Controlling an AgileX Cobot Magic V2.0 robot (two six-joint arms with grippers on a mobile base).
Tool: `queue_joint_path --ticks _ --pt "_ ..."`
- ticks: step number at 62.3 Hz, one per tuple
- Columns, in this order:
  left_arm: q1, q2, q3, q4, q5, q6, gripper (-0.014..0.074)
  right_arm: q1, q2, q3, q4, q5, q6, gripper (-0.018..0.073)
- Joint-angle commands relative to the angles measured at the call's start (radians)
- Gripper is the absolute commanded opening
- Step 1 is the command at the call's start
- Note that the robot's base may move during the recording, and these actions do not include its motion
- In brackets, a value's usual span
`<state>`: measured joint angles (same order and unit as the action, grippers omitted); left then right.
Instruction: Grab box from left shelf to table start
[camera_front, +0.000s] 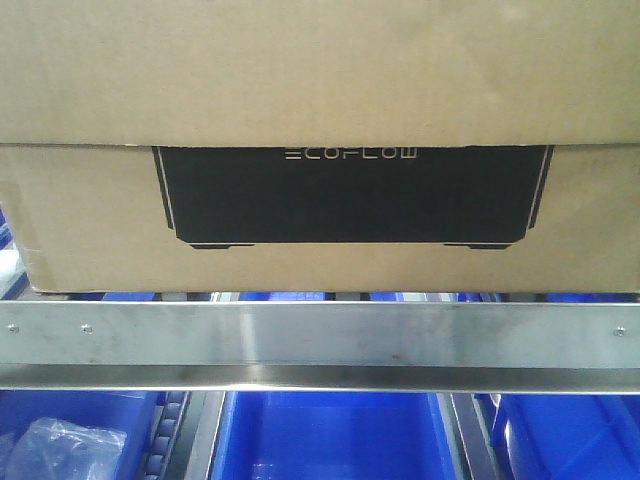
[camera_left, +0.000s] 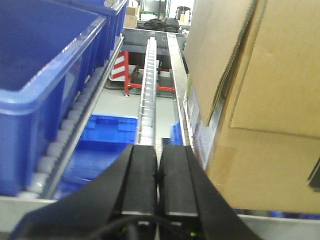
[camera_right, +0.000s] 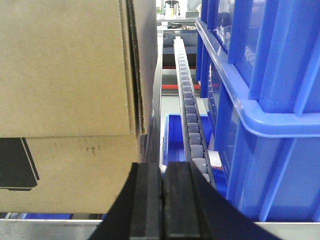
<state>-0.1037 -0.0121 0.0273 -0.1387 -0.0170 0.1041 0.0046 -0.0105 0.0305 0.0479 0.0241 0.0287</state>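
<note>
Clenched shut on nothing, the left fingers (camera_left: 145, 180) sit near the left front corner of the box (camera_left: 260, 100), and the right fingers (camera_right: 147, 200), also pressed together and empty, sit near its right front corner. I cannot tell whether either pair touches the box. The box, brown cardboard with a black ECOFLOW panel (camera_front: 350, 195), rests on the shelf (camera_front: 130, 332), just behind the steel front rail (camera_front: 450, 330). Grey roller tracks (camera_left: 147, 95) run back along both sides of the box. Blue bins (camera_front: 325, 435) lie below the box, and others stand to either side of it.
</note>
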Motion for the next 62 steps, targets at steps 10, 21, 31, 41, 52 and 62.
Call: queue_joint_path --ticks 10,21,31,41,52,62 --pt "-0.003 -0.009 -0.103 -0.046 0.017 -0.007 -0.0006 -0.005 -0.005 -0.002 -0.011 -0.091 -0.006 0.0057" --pt "-0.003 -0.009 -0.231 -0.009 0.139 0.014 -0.0006 -0.005 -0.005 -0.002 -0.011 -0.091 -0.006 0.0057" --pt "-0.003 0.007 -0.321 0.029 0.253 0.032 -0.0006 -0.005 -0.005 -0.002 -0.011 -0.091 -0.006 0.0057" --pt "-0.003 0.100 -0.410 0.006 0.334 0.101 -0.0006 -0.005 -0.005 -0.002 -0.011 -0.091 -0.006 0.0057" --pt "-0.003 0.261 -0.523 -0.068 0.334 0.192 -0.0006 -0.005 -0.005 -0.002 -0.011 -0.091 -0.006 0.0057" --pt "-0.003 0.433 -0.650 -0.098 0.353 0.181 -0.0006 -0.005 -0.005 -0.002 -0.011 -0.091 -0.006 0.0057"
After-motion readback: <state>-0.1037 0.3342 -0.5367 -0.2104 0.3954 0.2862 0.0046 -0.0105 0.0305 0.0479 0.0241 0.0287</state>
